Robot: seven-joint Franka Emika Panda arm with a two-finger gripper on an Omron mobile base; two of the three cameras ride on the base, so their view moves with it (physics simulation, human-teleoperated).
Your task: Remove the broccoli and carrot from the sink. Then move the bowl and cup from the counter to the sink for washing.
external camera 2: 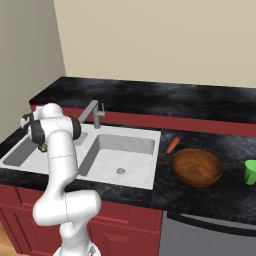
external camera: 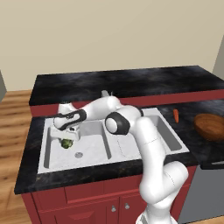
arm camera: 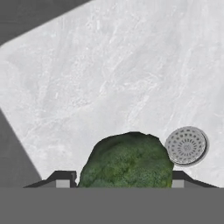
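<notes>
Broccoli [arm camera: 127,159] sits closest to the hand camera, its dark green crown rising between the two dark fingertips [arm camera: 61,178]; its lower part is cut off at the bottom of that view, so we cannot see the stem. We read the jaws as spread wide on either side of the floret, and we cannot tell whether the pads touch it or stand just clear. Just beside the floret lies a round drain [arm camera: 186,145] on the pale basin floor.

From the left base view we see the gripper [external camera: 66,136] lowered into the left basin of the sink [external camera: 131,153], with the broccoli [external camera: 66,143] directly beneath it and the drain [external camera: 78,154] nearby. The arm's elbow covers the divider and part of the right basin, and the faucet [external camera: 105,93] shows as little more than a tip behind the arm.

In the right base view the arm hides the hand, and we make out only a speck of green at its edge.

We note the carrot [external camera 2: 173,145] lying on the black table [external camera 2: 150,100] just right of the sink, near the wooden bowl [external camera 2: 197,167] but apart from it. We find the green cup [external camera 2: 250,172] further right, cut off by the frame edge.
</notes>
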